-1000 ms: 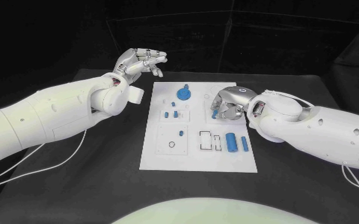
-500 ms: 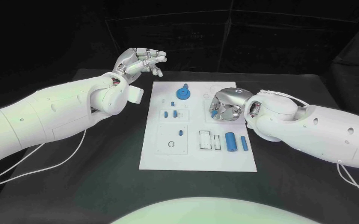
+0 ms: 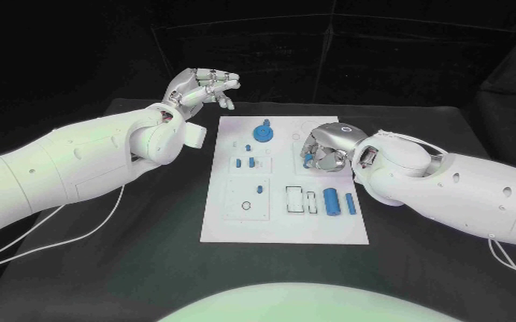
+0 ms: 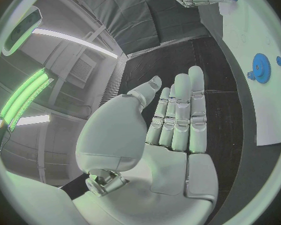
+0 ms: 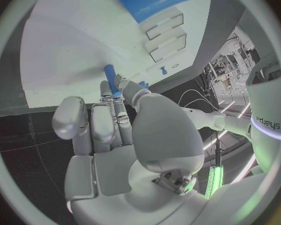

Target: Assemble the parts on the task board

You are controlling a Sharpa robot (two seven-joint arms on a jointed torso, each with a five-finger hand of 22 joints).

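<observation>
The right hand (image 3: pixel 326 149) pinches a slim blue peg (image 5: pixel 112 80) between thumb and fingertips, hovering over the task board (image 3: pixel 285 229) at about two o'clock from its centre. At eleven o'clock from that hand, a blue gear (image 3: pixel 265 134) stands on the board; at six o'clock two blue cylinders (image 3: pixel 340 204) lie beside the empty recesses. The left hand (image 3: pixel 202 89) hangs well off the board at ten o'clock, holding nothing, fingers loosely apart. The risk, I judge: the pinch is shallow, so a tilted descent could jam the peg against its socket's rim or twist it loose.
</observation>
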